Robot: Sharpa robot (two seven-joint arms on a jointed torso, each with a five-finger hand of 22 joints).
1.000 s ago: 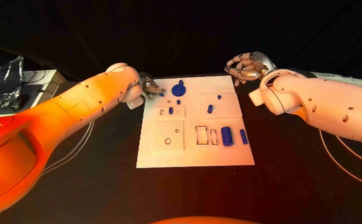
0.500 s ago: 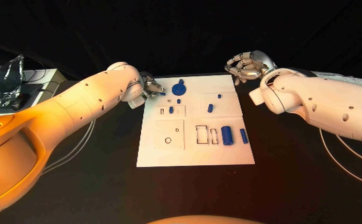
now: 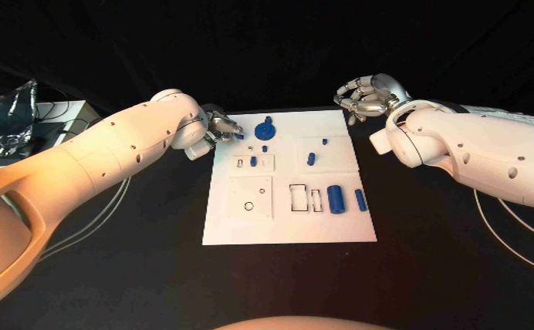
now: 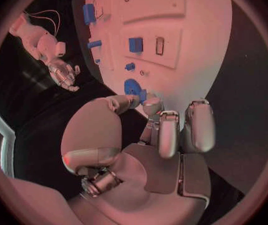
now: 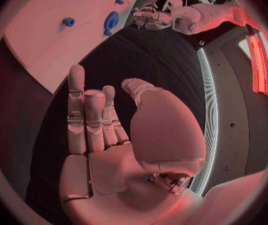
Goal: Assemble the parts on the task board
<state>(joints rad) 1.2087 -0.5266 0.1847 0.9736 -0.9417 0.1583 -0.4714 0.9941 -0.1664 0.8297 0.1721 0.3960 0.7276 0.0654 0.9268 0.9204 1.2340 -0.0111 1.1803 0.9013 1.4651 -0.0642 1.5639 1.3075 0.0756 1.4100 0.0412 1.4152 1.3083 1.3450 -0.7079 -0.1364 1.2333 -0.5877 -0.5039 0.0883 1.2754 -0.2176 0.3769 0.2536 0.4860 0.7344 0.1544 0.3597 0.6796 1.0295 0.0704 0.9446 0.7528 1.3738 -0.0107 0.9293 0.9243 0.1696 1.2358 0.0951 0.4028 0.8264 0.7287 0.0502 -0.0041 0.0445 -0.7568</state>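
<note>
The white task board (image 3: 289,222) lies in the middle of the black table. A blue round part (image 3: 265,131) sits near its far edge, two blue cylinders (image 3: 335,200) lie near its right side, and small blue pieces (image 3: 312,159) stand in the middle. My left hand (image 3: 223,128) is at the board's far left corner, thumb and fingertip closed around a small blue part (image 3: 239,137). The left wrist view shows that part (image 4: 143,96) just beside the blue round part (image 4: 132,89). My right hand (image 3: 365,99) hovers off the far right corner, holding nothing, its fingers (image 5: 86,115) side by side.
A grey box (image 3: 67,114) and a crinkled clear bag (image 3: 17,114) stand at the table's left edge. Thin cables (image 3: 111,207) run under my left arm. A rectangular recess (image 3: 299,197) and a small ring (image 3: 248,207) mark the board's near half.
My left hand has edged slightly along the board's far left corner and keeps its fingertips at the small blue part. The right hand has stayed where it was.
</note>
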